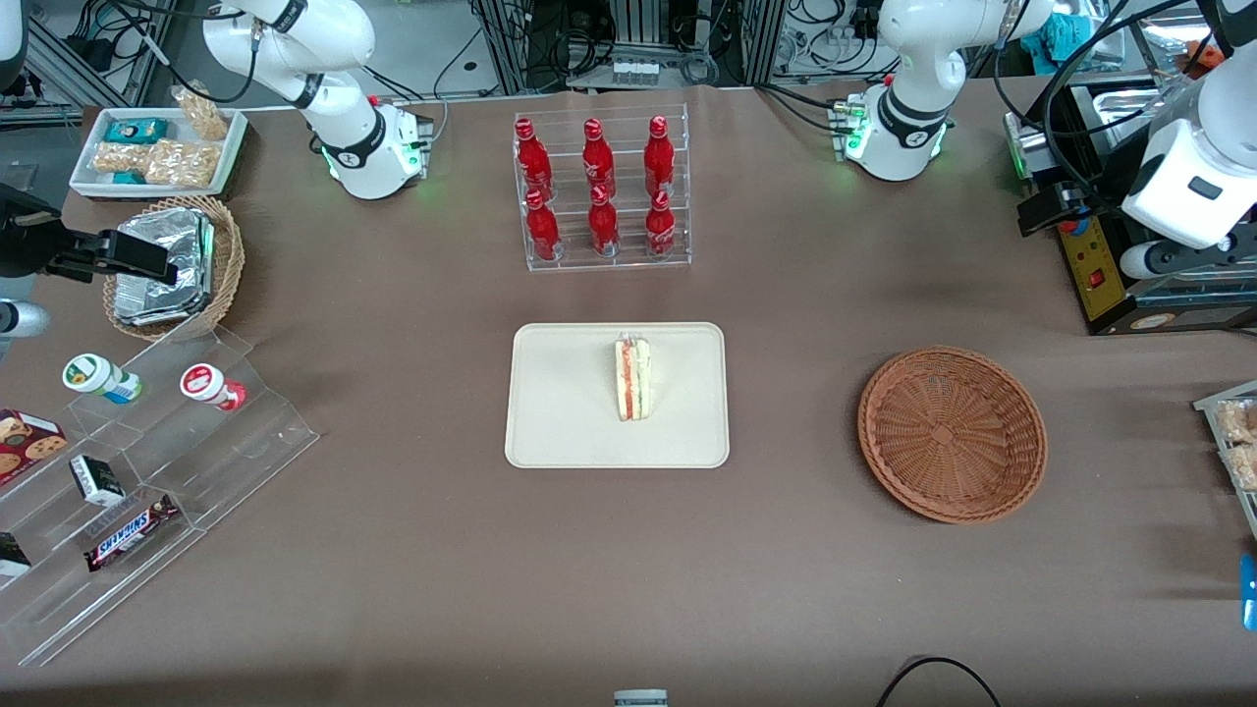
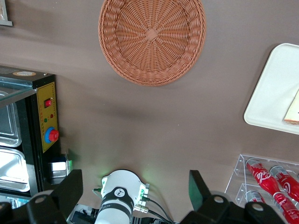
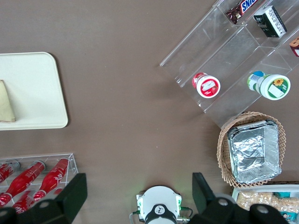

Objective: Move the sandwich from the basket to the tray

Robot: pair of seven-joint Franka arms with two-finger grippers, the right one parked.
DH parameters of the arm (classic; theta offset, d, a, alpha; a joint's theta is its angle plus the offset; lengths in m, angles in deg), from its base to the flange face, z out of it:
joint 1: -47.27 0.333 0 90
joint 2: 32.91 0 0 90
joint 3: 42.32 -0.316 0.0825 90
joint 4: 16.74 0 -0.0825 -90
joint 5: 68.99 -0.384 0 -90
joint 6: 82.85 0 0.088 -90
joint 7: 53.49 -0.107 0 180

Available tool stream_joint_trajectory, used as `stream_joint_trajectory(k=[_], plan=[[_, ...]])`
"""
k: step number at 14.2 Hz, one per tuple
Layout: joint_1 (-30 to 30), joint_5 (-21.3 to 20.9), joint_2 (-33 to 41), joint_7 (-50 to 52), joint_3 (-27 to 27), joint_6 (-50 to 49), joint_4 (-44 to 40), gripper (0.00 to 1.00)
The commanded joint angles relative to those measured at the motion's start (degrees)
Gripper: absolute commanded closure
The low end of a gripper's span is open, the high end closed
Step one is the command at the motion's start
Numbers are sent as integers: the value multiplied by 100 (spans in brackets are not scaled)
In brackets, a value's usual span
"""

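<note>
The sandwich (image 1: 633, 379) stands on its edge on the tray (image 1: 560, 412), near the tray's middle, its orange-red and green layers facing the front camera. The basket (image 1: 952, 433) sits well apart from the tray, toward the working arm's end of the table, with nothing in it.

The left wrist view looks straight down on the basket (image 2: 152, 39) and catches only a corner of the tray (image 2: 271, 93) with a sliver of the sandwich (image 2: 293, 112) at its edge. In that view the gripper (image 2: 135, 191) hangs high above the bare table with its 2 fingers (image 2: 70, 189) spread wide and holding nothing; the front view shows the arm's white body at the working arm's end, and the black gripper with a fingertip.

The front view shows the clear rack of 6 red bottles (image 1: 599, 191), farther from the camera than the tray. The right wrist view adds a close look at the smaller wicker basket of foil packs (image 3: 252, 151) and the clear stepped stand (image 3: 233, 60) with 2 small cups.
</note>
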Motion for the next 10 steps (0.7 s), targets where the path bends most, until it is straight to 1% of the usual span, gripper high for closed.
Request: stream_joint_trajectory(k=[1, 3, 4, 6, 7, 10], plan=[[-22, -55, -69, 67, -1, -195, -34, 0], [-31, -3, -139, 111, 8, 66, 10, 0], [-22, 6, -157, 119, 8, 111, 10, 0], [-31, 6, -446, 119, 8, 164, -156, 0], [-22, 6, -491, 85, 8, 182, -279, 0], [-22, 6, -526, 76, 8, 226, -307, 0]])
